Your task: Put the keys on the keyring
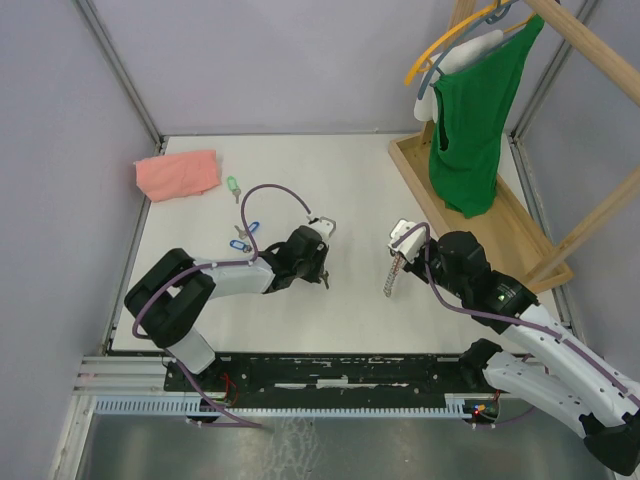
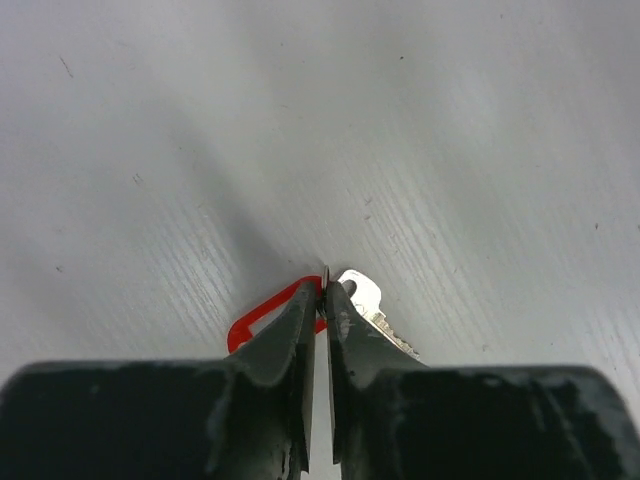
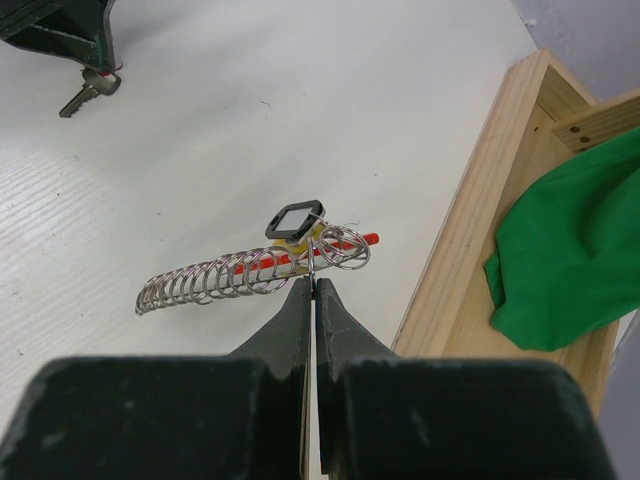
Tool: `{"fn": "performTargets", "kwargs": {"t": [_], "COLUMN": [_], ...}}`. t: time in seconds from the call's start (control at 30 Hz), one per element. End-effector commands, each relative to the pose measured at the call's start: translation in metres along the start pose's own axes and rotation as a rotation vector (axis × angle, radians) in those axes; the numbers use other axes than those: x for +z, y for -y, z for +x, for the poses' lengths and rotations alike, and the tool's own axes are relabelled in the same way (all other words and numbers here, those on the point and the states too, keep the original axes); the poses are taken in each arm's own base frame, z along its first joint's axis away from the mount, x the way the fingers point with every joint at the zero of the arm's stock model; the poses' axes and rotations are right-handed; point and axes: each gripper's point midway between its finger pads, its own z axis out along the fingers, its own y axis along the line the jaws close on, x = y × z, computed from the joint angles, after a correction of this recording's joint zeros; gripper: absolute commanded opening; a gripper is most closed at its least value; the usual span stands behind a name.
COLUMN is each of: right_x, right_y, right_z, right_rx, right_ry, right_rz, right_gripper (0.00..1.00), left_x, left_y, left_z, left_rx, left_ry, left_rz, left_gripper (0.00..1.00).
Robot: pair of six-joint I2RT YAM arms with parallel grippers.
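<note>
Progress: three keys threaded | left gripper [image 2: 322,290] clamped on red key [image 2: 362,297] | right gripper [image 3: 312,285] clamped on keyring [image 3: 230,272] | three keys [image 1: 252,228] at ten o'clock

1. The silver metal key [image 2: 362,295] is polished and bright; its red plastic tag [image 2: 270,301] looks glossy.
2. The grey wire-loop keyring [image 3: 215,280] is shiny bare metal.
3. The white table [image 2: 450,150] is matt and finely grooved.
4. The pale wooden tray [image 3: 470,230] looks smooth and matt.
5. The green cloth [image 3: 570,250] is soft and dull.
</note>
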Motion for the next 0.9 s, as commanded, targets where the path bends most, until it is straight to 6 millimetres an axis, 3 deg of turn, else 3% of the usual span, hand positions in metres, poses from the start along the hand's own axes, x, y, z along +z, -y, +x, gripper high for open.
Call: {"fn": "performTargets", "kwargs": {"t": [0.0,0.07,0.23,0.6,0.87], "right_x": [-0.002,-0.002,-0.003,-0.003,-0.004], "right_y": [0.007,0.007,0.007,0.002,0.002], "right_z": [-0.022,-0.022,-0.024,-0.026,-0.026], "right_rx": [0.015,0.013,0.014,0.022,0.023], "right_ry": [0.085,0.085,0.092,0.100,0.104], "right_rz": [0.029,0.028,0.028,0.004,0.004], "right_gripper": [0.01,0.00,0.00,0.00,0.00], "left_x": [-0.004,-0.012,-0.035,-0.080,-0.054], "left_y": [0.003,0.000,-0.021,-0.081,-0.062], "left_z": [-0.019,-0.022,-0.016,0.005,0.017], "left_rx": [-0.014,-0.011,-0.093,-0.586,-0.734], "left_ry": [0.041,0.043,0.025,0.018,-0.040], "left_rz": [0.000,-0.015,-0.135,-0.652,-0.615], "left_gripper": [0.09,0.03,0.03,0.03,0.03]}}
